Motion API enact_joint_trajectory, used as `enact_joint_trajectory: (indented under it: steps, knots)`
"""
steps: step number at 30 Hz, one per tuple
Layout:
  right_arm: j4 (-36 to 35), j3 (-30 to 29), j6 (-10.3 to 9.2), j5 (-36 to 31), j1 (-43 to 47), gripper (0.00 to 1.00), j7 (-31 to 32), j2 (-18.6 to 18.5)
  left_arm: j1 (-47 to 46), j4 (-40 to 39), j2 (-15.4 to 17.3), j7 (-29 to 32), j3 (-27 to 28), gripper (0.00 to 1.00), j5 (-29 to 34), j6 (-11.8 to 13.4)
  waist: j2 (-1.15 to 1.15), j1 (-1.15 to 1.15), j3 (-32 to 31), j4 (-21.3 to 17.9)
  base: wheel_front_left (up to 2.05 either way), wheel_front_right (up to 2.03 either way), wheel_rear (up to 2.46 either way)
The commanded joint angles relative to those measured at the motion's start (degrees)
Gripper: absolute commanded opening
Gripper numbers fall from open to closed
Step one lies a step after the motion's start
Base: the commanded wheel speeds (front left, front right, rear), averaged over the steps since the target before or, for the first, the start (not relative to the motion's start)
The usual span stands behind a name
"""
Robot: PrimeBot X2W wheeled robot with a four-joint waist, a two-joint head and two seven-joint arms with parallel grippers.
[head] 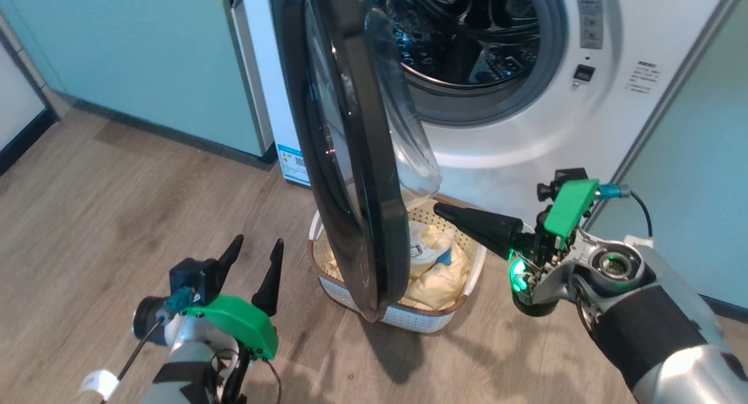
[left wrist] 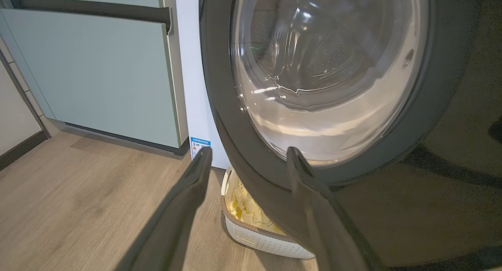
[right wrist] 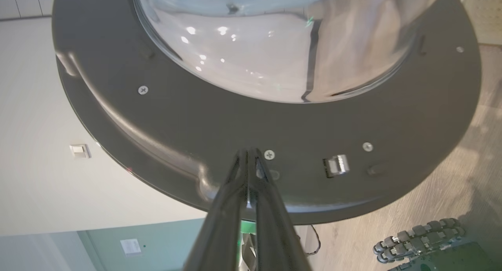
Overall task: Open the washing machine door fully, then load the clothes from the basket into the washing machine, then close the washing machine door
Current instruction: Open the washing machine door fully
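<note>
In the head view, the washing machine door (head: 356,158) is standing swung out from the washing machine (head: 526,147) and is showing its glossy black edge. The steel drum (head: 456,35) is lying open to the right of the door. The basket (head: 409,321) is sitting on the wooden floor (head: 105,205) directly under the door's lower edge. The clothes (head: 438,275), pale yellow with a blue patch, are lying heaped inside it and are showing on the door's right side. The left gripper (head: 258,240) is hovering to the left of the door, well apart from it, with its two fingers spread wide and holding nothing. The right gripper (head: 439,207) is pointing at the door's lower part from the right, with its fingers pressed together on nothing.

In the left wrist view, the left gripper (left wrist: 249,151) is facing the door's outer side, its wide-spread fingers framing the bottom of the door's clear glass bowl (left wrist: 321,86). The basket is peeking out from beneath the door, with a little yellow cloth showing in it. A pale teal cabinet (left wrist: 98,75) is standing to the left of the door.

In the right wrist view, the right gripper (right wrist: 247,152) is aiming its closed fingers at the door's dark inner ring, below the bowl. A screw (right wrist: 269,154) and a metal latch (right wrist: 337,165) are sitting on that same ring. Whether the fingertips are touching the door cannot be told.
</note>
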Motion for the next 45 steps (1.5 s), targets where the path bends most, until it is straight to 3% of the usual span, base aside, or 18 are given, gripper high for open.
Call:
enact_joint_trajectory:
  steps: [1, 4, 5, 6, 7, 15, 24, 34, 45]
  knots:
    - [-2.32, -1.17, -0.15, -0.79, -0.68, 0.09, -0.65, 0.85, -1.63, -1.75, 1.64, -0.37, 2.49, 1.0, -0.35, -0.05, 0.0, 0.0, -0.26, -0.59, 0.0, 0.0, 0.0]
    - [-3.39, -2.83, -0.15, -2.2, 0.57, 0.45, -1.12, 0.85, -1.66, -1.93, 2.25, -0.37, 2.63, 1.0, -0.55, -0.05, 0.0, 0.0, -0.52, -1.59, 0.0, 0.0, 0.0]
    - [-3.82, -3.38, -0.15, -2.73, 1.0, 0.76, -1.32, 0.85, -1.64, -1.98, 2.5, -0.37, 2.72, 1.0, -0.59, -0.05, 0.0, 0.0, -0.59, -1.95, 0.0, 0.0, 0.0]
    - [-3.82, -3.38, -0.15, -2.73, 1.0, 0.76, -1.32, 0.85, -1.64, -1.98, 2.5, -0.37, 2.72, 1.0, -0.59, -0.05, 0.0, 0.0, -0.59, -1.95, 0.0, 0.0, 0.0]
    - [-4.24, -3.94, -0.15, -3.26, 1.44, 0.98, -1.56, 0.85, -1.65, -2.01, 2.8, -0.37, 2.79, 1.0, -0.65, -0.05, 0.0, 0.0, -0.64, -2.32, 0.0, 0.0, 0.0]
    - [-9.68, -9.35, -0.15, -9.6, 6.01, 1.0, -4.92, 0.66, -2.19, -2.07, 5.26, -0.37, 3.68, 1.0, -2.15, -0.05, 0.0, 0.0, -1.1, -5.51, 0.0, 0.0, 0.0]
    - [-18.43, -11.97, -0.15, -20.44, 12.31, 1.0, -14.5, -2.51, -2.23, -1.81, 7.8, -0.37, 5.32, 1.0, -4.1, -0.05, 0.0, 0.0, -1.78, -9.36, 0.0, 0.0, 0.0]
    - [-22.14, -10.09, -0.15, -26.41, 17.29, 1.0, -28.86, -8.84, -1.9, -1.86, 9.45, -0.37, 6.76, 1.0, -4.88, -0.05, 0.0, 0.0, -2.79, -12.9, 0.0, 0.0, 0.0]
    - [-20.59, -3.16, -0.15, -33.03, 19.36, 1.0, -48.34, -16.62, -0.37, -2.69, 9.14, -0.37, 8.04, 1.0, -4.32, -0.05, 0.0, 0.0, -3.6, -15.32, 0.0, 0.0, 0.0]
